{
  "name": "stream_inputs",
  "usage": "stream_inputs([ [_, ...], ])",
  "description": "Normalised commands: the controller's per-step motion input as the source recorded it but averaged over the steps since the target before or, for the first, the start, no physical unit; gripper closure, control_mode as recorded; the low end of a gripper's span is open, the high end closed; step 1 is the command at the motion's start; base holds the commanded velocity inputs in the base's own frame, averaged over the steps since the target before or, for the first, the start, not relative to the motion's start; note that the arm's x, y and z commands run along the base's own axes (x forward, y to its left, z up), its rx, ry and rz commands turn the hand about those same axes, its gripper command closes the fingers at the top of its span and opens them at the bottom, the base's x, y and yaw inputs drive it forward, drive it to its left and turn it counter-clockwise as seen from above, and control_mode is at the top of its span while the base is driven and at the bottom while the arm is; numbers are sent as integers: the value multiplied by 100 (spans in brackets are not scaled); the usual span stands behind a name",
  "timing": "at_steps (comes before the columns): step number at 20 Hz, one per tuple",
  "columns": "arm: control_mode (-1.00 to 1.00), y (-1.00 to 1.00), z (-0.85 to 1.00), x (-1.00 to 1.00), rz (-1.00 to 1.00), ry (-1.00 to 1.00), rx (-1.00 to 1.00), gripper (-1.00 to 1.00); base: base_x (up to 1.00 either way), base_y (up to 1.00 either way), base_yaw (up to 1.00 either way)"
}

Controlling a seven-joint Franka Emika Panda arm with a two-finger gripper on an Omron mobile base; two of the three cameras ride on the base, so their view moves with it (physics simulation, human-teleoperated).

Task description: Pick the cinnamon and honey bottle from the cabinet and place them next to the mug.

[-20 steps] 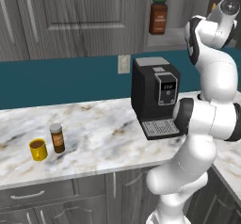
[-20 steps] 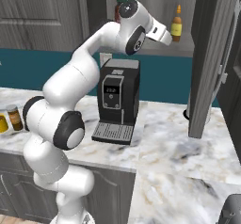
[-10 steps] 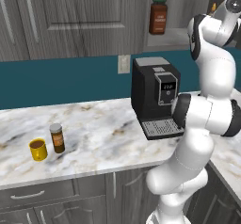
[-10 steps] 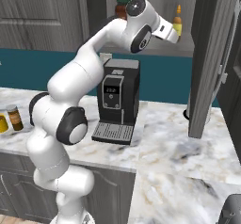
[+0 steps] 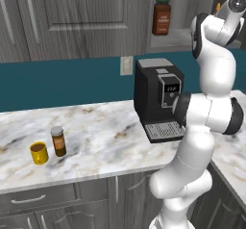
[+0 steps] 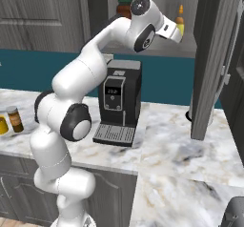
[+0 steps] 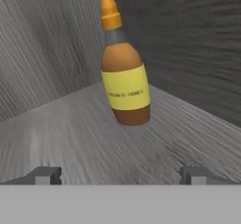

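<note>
Amber honey bottle upright on cabinet shelf; gripper fingers spread wide, empty

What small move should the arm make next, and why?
Probably ease the gripper straight forward. The honey bottle stands upright on the cabinet shelf ahead, centred between the open jaws but not yet between them. The cinnamon already sits by the mug.

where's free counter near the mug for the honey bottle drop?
Bare marble runs from the cinnamon across to the coffee machine, and also in front of the mug toward the counter edge. The tight spot is between the mug and the cinnamon, which stand close together. The honey bottle stands on the cabinet shelf, ahead of the open gripper.
</note>
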Motion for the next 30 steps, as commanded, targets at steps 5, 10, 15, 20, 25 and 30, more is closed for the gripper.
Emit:
stream_inputs([
  [5,-100,-22,0,9,-1,0,0,-100,0,0,0],
  [10,-100,-15,0,9,-2,0,-1,-100,0,0,0],
  [15,-100,-6,0,28,-1,0,0,-100,0,0,0],
  [20,-100,-15,0,37,0,0,0,-100,0,0,0],
  [25,-100,-14,6,11,0,0,0,-100,0,0,0],
  [30,-100,-11,9,0,0,0,0,-100,0,0,0],
])
